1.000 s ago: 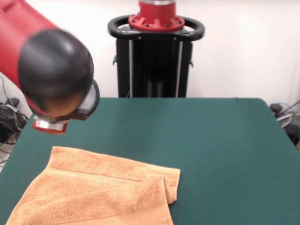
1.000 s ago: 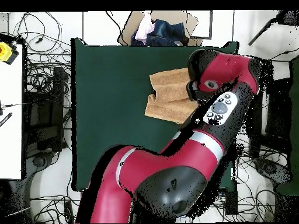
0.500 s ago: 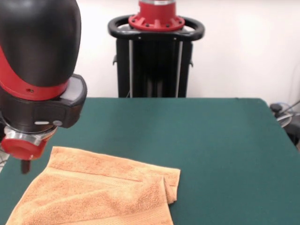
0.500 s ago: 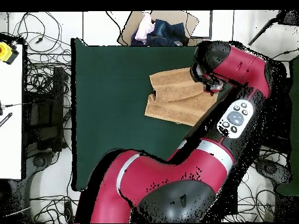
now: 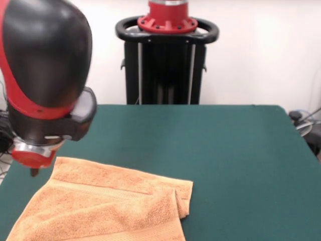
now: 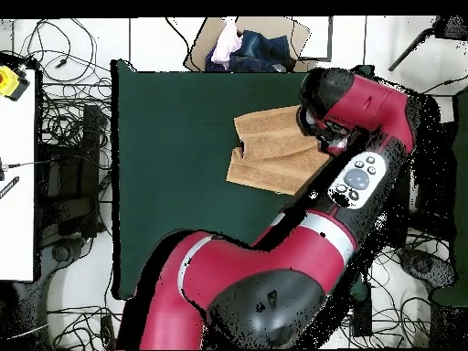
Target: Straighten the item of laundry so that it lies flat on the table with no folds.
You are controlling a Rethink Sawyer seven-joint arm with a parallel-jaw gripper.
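**Desk:** Where's the towel sitting?

**Me:** In my front camera the towel (image 5: 105, 206) lies at about seven o'clock on the green counter (image 5: 235, 165), running off the bottom edge of the picture. It isn't flat: one layer is doubled over another, a fold line runs across it, and a bunched flap stands at its corner towards four o'clock. From overhead the towel (image 6: 270, 151) shows as two stacked bands near the counter's (image 6: 174, 164) one o'clock area, with its three o'clock side hidden under the arm (image 6: 366, 137).

**Desk:** And the tool?

**Me:** I see little of it. In the front camera the tool (image 5: 34, 171) is a dark tip poking out below the red wrist ring, at nine o'clock in the picture, just off the towel's far corner and above the counter's edge. I cannot tell how far open it is, or whether it has hold of anything; the big black and red wrist housing (image 5: 47, 75) blocks it, and overhead the arm covers it completely.

**Desk:** Anything else nearby?

**Me:** A cardboard box with clothes (image 6: 247, 46) just past the counter's twelve o'clock edge, overhead.
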